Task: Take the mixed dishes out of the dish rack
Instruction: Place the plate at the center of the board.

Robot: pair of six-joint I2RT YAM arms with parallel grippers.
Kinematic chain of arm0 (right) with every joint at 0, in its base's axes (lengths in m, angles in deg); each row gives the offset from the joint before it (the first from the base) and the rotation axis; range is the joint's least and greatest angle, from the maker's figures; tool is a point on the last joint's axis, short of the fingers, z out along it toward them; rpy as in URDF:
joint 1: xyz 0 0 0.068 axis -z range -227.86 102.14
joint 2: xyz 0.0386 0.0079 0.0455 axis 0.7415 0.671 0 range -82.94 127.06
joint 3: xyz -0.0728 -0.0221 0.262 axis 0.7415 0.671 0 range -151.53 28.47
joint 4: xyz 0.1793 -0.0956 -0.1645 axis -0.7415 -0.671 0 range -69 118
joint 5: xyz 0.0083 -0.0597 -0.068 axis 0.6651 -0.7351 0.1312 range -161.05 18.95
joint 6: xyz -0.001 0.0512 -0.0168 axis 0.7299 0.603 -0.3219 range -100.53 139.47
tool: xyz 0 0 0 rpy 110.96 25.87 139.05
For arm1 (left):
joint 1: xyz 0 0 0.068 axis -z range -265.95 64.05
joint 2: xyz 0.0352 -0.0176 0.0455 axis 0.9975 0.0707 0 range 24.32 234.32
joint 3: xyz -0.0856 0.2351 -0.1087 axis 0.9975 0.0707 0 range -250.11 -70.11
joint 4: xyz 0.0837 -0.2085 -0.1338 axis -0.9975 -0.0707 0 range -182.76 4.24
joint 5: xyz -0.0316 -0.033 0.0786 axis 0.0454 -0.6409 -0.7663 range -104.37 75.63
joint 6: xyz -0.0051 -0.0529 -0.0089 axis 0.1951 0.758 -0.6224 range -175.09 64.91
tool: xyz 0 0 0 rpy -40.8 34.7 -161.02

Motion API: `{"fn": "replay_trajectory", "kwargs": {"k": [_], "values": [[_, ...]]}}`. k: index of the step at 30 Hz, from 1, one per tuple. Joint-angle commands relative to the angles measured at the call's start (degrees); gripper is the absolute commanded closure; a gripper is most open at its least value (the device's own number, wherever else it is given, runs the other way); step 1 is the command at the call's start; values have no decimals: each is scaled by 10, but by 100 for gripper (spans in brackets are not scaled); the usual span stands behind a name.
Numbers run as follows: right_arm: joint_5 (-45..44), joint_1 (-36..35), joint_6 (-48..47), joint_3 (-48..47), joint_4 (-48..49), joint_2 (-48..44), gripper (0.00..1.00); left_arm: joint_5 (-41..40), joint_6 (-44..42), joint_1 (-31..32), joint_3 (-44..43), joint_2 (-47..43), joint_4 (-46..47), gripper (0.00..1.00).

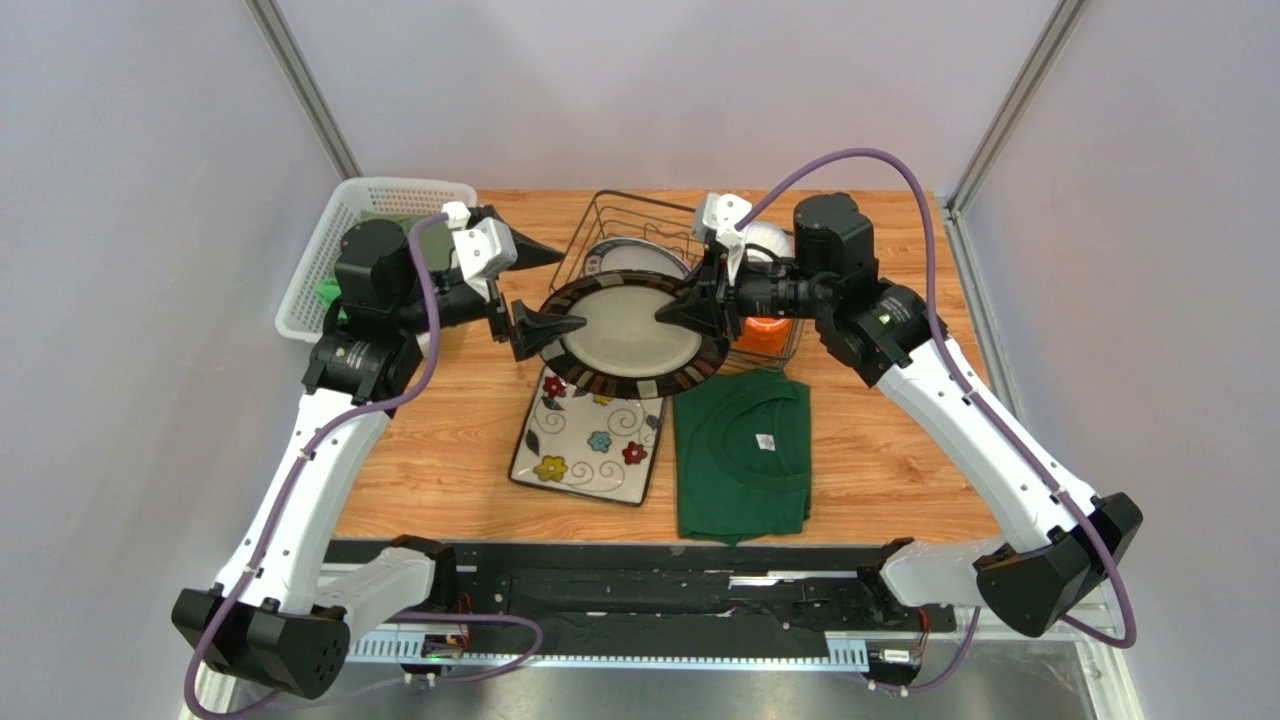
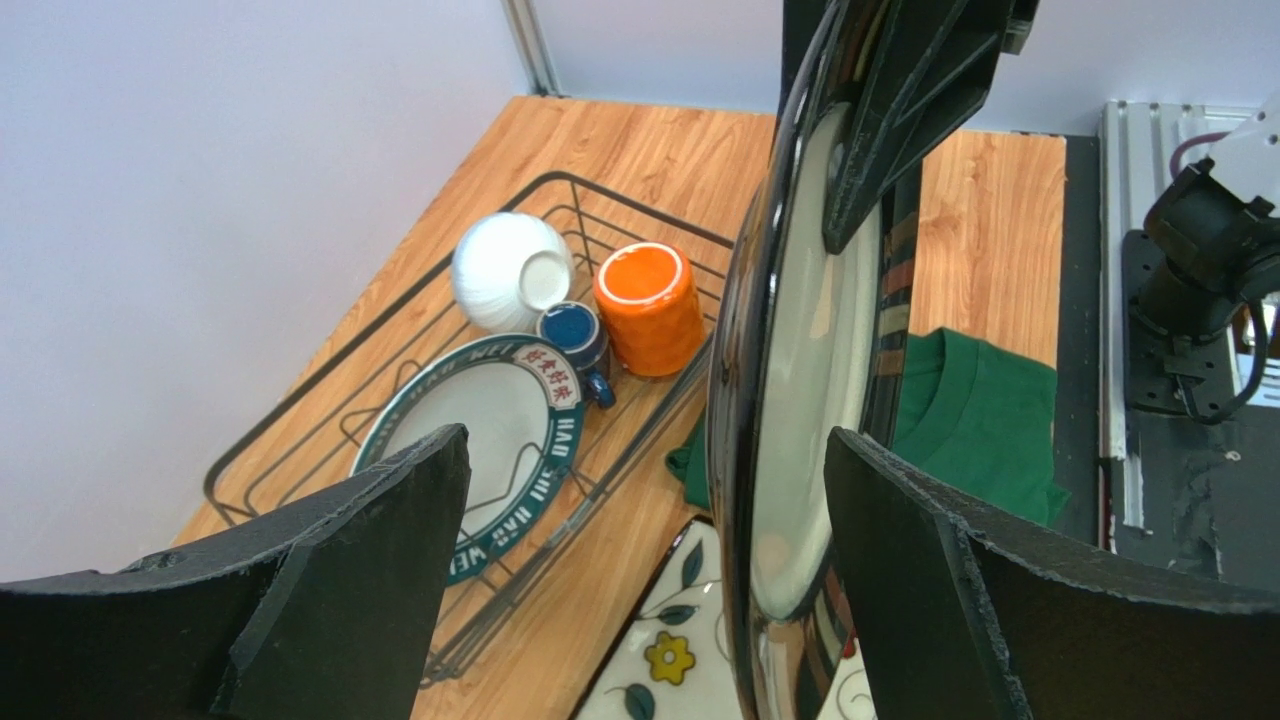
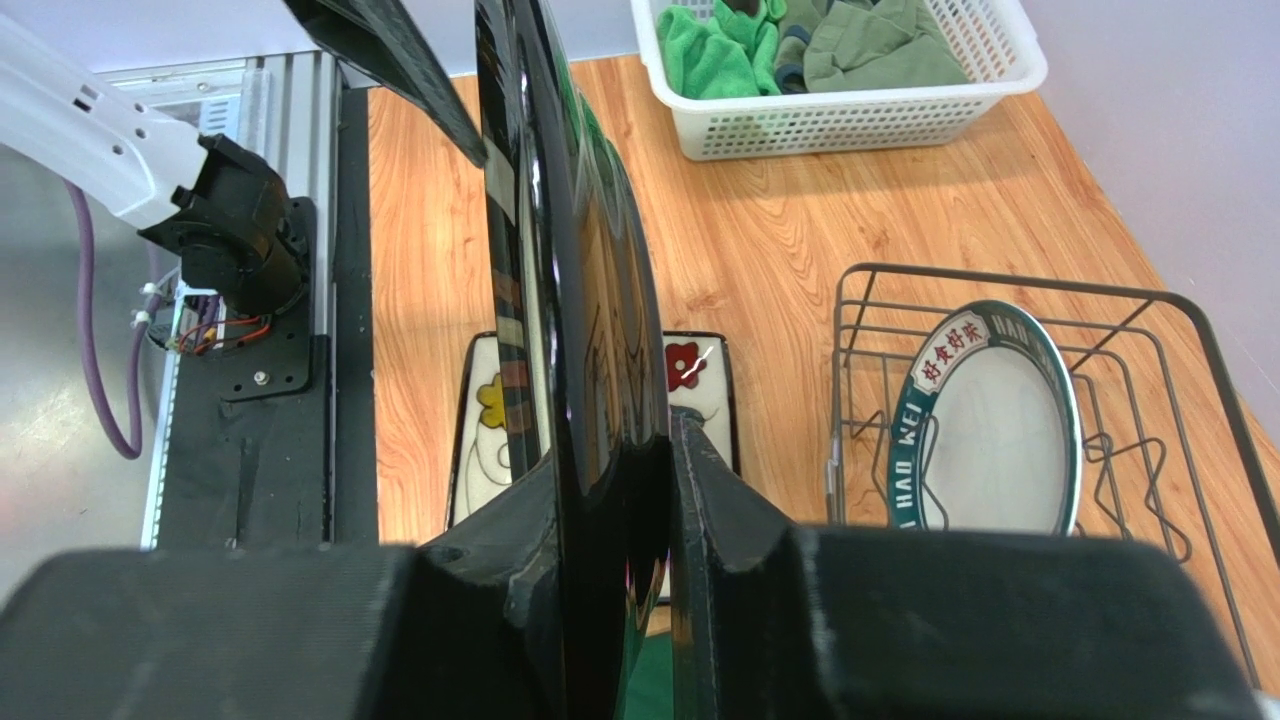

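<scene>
Above the dish rack's (image 1: 604, 204) near edge, your right pincer (image 1: 679, 315) grips a round dark-rimmed plate (image 1: 624, 333). Your left pincer (image 1: 538, 290) is spread wide around its left rim. Next, I think: pinch left softly, then lay it on the worktop (image 1: 443, 450)

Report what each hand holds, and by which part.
The right hand pinches a round dark-rimmed plate by its rim. The left hand is open at the opposite rim, gripping nothing.

Teal-rimmed round plate (image 3: 984, 420): rim lettering reads "HAO WEI" in white capitals. An adjoining rim panel carries Chinese characters, too small to read. Neck tag on green shirt (image 1: 736, 480): illegible.
</scene>
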Motion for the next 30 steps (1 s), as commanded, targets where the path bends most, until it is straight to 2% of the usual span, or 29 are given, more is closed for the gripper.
{"fn": "replay_trajectory", "kwargs": {"k": [1, 11, 14, 15, 19, 23, 25, 26, 28, 29, 30], "values": [[27, -12, 18, -16, 84, -40, 100, 29, -32, 12, -13, 13, 1, 6], [18, -29, 16, -26, 79, -34, 100, 90, -44, 30, -13, 31, -65, 17], [13, -33, 11, -27, 79, -32, 100, 95, -49, 33, -10, 31, -80, 27], [12, -34, 9, -26, 78, -31, 100, 96, -54, 33, -10, 31, -86, 34], [6, -34, 4, -21, 76, -32, 100, 98, -60, 33, -5, 24, -96, 41], [4, -36, 2, -17, 78, -32, 99, 99, -59, 33, -4, 21, -99, 58], [1, -35, 0, -15, 77, -31, 99, 99, -59, 33, -3, 21, -101, 62], [0, -35, -5, -14, 76, -32, 99, 100, -61, 33, -2, 20, -102, 73], [-3, -35, -8, -11, 75, -34, 98, 97, -62, 33, -2, 20, -107, 87], [-5, -36, -11, -6, 75, -35, 98, 95, -63, 33, -3, 18, -108, 100], [-6, -35, -12, -4, 75, -35, 97, 95, -63, 33, -2, 18, -109, 100]]}}
